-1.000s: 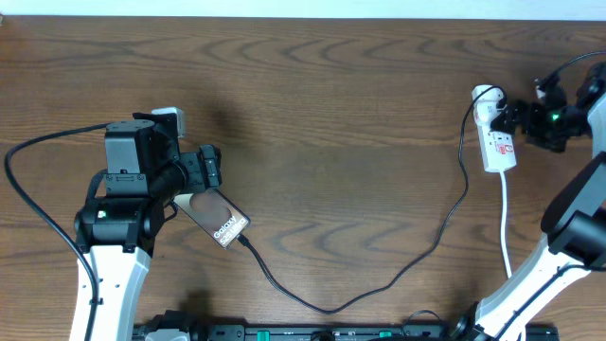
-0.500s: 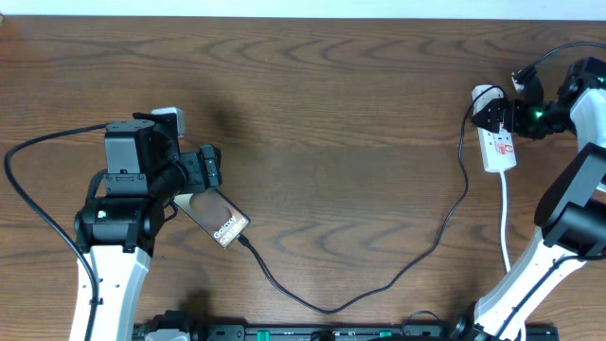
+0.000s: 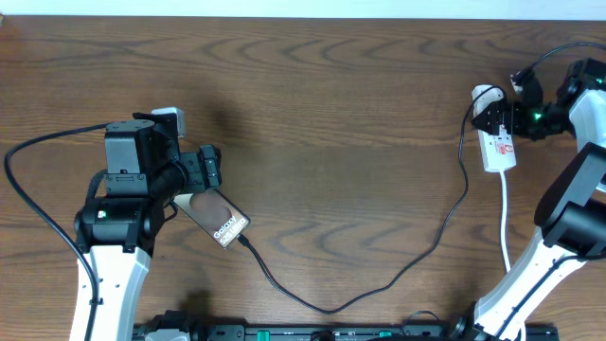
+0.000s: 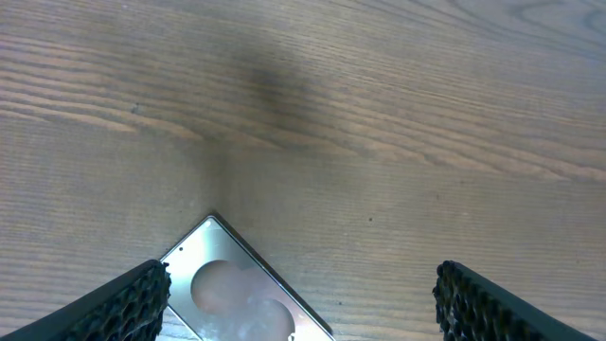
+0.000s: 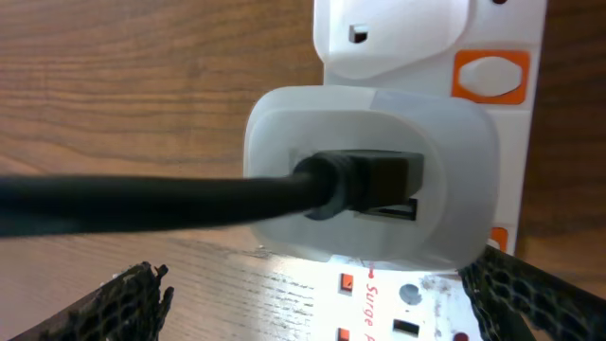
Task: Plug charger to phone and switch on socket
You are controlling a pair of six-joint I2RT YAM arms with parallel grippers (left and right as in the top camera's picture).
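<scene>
The phone [image 3: 224,224] lies slanted on the table beside the left arm, and its corner [image 4: 237,294] shows in the left wrist view. My left gripper [image 3: 208,169] [image 4: 303,308] is open over the phone's upper end, its fingers wide apart. The charger cable [image 3: 331,307] runs from the phone's lower end, where its tip [image 3: 244,242] meets the phone, up to the socket [image 3: 499,144]. My right gripper [image 3: 504,116] [image 5: 322,313] is open over the socket [image 5: 426,303]. Just ahead of it, a white adapter [image 5: 371,180] with the black cable [image 5: 142,201] is plugged in.
A white wrist camera sits on the left arm. The socket's white cord [image 3: 505,218] runs toward the front edge by the right arm's base. An orange button [image 5: 490,74] sits on the strip beyond the adapter.
The right gripper moved left and slightly back onto the socket's top end, then stayed put. The left arm and the phone have not moved.
</scene>
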